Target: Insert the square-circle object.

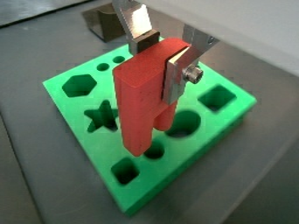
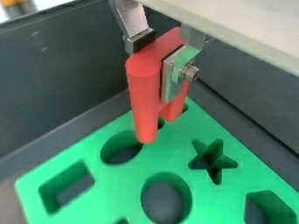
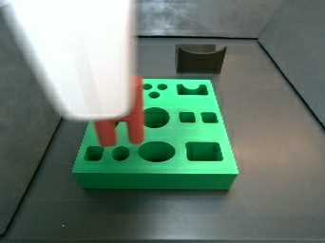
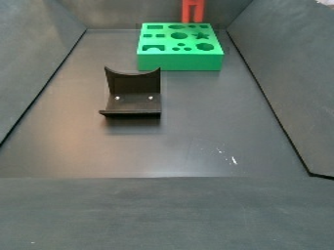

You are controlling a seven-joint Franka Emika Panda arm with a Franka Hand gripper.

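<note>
1. In a wrist view the gripper (image 1: 167, 54) is clenched on the top of the square-circle object (image 1: 146, 101), one silver finger (image 1: 142, 24) on each side. The red peg hangs upright over the green block (image 1: 87, 109), its lower end a little above the block's top face, near a square hole and a round hole. It has not entered a hole.
2. Around the peg, this view shows a hexagonal hole (image 1: 79, 85), a star hole (image 1: 103, 116) and a square hole (image 1: 216, 97). Bare grey floor lies on every side of the block.
3. In a wrist view the gripper (image 2: 159, 52) grips the peg (image 2: 147, 92); its round column ends just above a round hole (image 2: 121, 149). An oval hole (image 2: 165, 194) and a star hole (image 2: 212, 160) lie beside it. A dark wall runs close behind the block's edge.
4. In a side view a blurred white arm (image 3: 76, 57) hides the gripper. Two red column ends (image 3: 120, 128) hang above the green block (image 3: 159, 176) at its left side. One dark grey block (image 3: 200, 59) stands behind, well apart.
5. In a side view the green block (image 4: 181, 61) sits far back near the wall, the red peg (image 4: 193, 11) held upright just above its far edge. One fixture (image 4: 131, 96) stands mid-floor, well apart, with open floor all round.
</note>
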